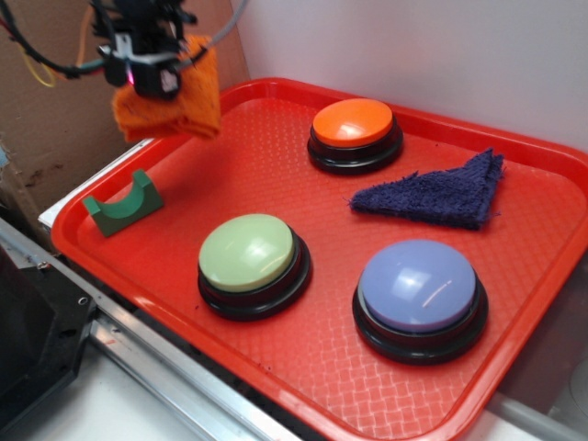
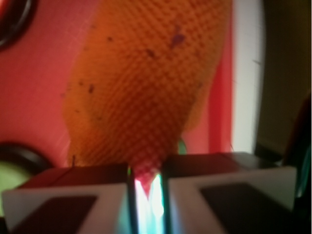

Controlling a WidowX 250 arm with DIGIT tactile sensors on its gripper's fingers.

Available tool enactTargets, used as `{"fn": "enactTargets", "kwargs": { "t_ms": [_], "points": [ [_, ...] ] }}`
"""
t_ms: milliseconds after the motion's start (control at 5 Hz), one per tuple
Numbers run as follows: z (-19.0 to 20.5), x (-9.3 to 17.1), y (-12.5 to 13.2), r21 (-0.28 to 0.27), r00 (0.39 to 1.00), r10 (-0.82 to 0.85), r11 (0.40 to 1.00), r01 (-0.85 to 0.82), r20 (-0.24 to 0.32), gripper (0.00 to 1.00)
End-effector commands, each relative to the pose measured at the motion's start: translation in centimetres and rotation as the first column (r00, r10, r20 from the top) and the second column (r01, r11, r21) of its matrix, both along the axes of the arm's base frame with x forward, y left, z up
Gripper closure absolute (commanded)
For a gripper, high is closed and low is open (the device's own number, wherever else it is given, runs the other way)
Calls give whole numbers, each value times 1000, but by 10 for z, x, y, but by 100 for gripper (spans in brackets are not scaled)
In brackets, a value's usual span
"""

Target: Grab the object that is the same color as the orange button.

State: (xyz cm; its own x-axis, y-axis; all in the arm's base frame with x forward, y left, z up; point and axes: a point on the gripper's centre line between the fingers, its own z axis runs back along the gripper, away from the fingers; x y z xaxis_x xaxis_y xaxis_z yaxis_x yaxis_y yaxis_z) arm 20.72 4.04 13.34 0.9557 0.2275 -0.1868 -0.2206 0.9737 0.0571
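My gripper [image 1: 158, 72] is shut on the small orange rag [image 1: 175, 106] and holds it in the air above the tray's far left corner. In the wrist view the rag [image 2: 146, 87] hangs from between the two fingers [image 2: 214, 190] and fills most of the frame, pinched at its tip in my gripper [image 2: 146, 180]. The orange button [image 1: 355, 133], glossy-topped on a black base, stands at the back of the red tray [image 1: 303, 358].
A pale green-topped button [image 1: 250, 262] and a lavender-blue-topped button [image 1: 420, 297] stand at the tray's front. A dark blue fuzzy cloth [image 1: 441, 193] lies at the right. A green arch block [image 1: 124, 207] sits at the left edge. Cardboard stands behind.
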Motion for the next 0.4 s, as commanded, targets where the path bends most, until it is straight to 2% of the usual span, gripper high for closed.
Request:
{"fn": "enactTargets", "kwargs": {
  "t_ms": [0,200],
  "points": [
    [97,-64,-41,37,979,40,998,-49,198,100],
    [145,-85,-50,-8,963,47,999,-47,265,100]
  ]
}}
